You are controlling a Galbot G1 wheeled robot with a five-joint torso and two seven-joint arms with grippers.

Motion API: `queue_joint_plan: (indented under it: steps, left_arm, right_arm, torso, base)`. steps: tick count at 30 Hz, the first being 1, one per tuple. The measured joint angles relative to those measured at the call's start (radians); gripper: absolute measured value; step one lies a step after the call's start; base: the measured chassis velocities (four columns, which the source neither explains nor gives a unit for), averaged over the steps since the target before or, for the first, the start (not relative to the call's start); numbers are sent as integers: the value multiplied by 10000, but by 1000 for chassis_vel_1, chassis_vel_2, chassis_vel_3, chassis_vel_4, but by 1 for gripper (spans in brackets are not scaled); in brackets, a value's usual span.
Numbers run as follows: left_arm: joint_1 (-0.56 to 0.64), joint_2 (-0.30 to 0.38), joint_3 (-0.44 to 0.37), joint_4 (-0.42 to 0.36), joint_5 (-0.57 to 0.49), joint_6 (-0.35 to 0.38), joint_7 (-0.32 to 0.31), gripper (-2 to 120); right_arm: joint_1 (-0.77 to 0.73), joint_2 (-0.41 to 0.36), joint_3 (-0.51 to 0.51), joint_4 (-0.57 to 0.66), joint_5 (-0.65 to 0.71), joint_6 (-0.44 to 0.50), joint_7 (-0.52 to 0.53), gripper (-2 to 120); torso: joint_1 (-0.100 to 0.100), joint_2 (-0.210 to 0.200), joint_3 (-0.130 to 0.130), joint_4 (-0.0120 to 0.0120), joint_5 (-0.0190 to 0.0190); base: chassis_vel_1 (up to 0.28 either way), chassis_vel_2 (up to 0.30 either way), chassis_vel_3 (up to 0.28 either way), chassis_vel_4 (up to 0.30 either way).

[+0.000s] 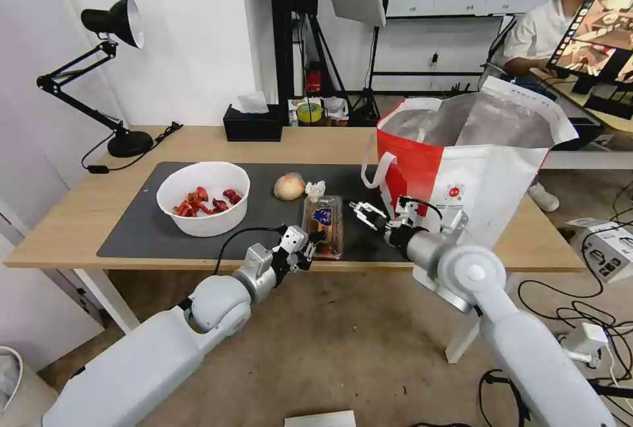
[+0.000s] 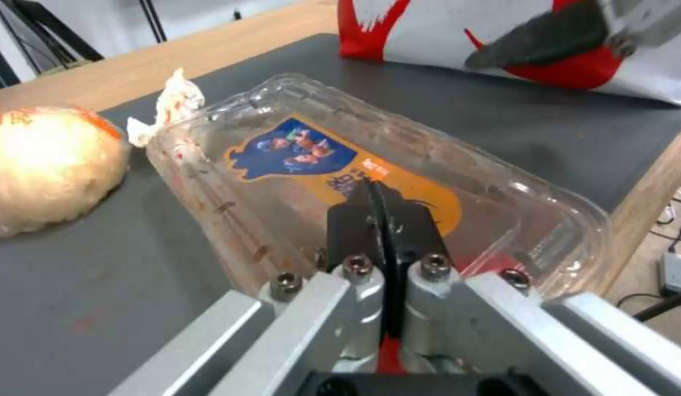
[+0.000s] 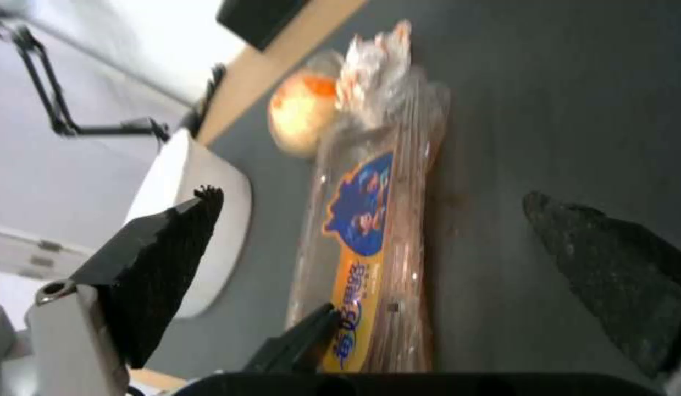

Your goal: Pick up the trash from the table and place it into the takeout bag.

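Observation:
On the table (image 1: 72,216), the dark mat (image 1: 135,229) carries the trash: a white bowl (image 1: 204,207) with red scraps, a tan wrapped ball (image 1: 289,186), a crumpled tissue (image 1: 315,188) and a clear hinged tray (image 1: 323,224). The tray (image 2: 399,181) lies flat with a blue and orange label. My left gripper (image 1: 311,247) is at the tray's near end, shut, its fingertips (image 2: 370,193) lying over the lid. Just right of the tray, my right gripper (image 1: 364,211) is open, and its fingers (image 3: 172,258) are not yet around the tray (image 3: 370,231). The takeout bag (image 1: 461,170) stands open at the mat's right end.
A black desk lamp (image 1: 112,25) stands at the table's back left. A black tissue box (image 1: 252,125) sits at the back edge, with a tape roll (image 1: 308,111) beyond it. The tray reaches almost to the table's front edge. Cables and a box (image 1: 610,249) lie on the floor to the right.

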Motion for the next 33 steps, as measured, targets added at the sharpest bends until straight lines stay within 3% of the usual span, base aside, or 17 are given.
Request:
queue_joint_plan:
  steps: [18, 33]
  left_arm:
    - [27, -11, -53, 50, -114, -77, -34, 0]
    - [37, 32, -51, -25, -249, -89, -204, 0]
  right_arm:
    - [1181, 643, -549, -1044, 388, -1069, 757, 100]
    - [1670, 965, -778, -1598, 663, -1338, 1065, 100]
  torso:
    - [0, 0, 0, 0, 1]
    - [0, -1, -1, 0, 1]
  base:
    - [0, 0, 0, 0]
    - [0, 0, 0, 0]
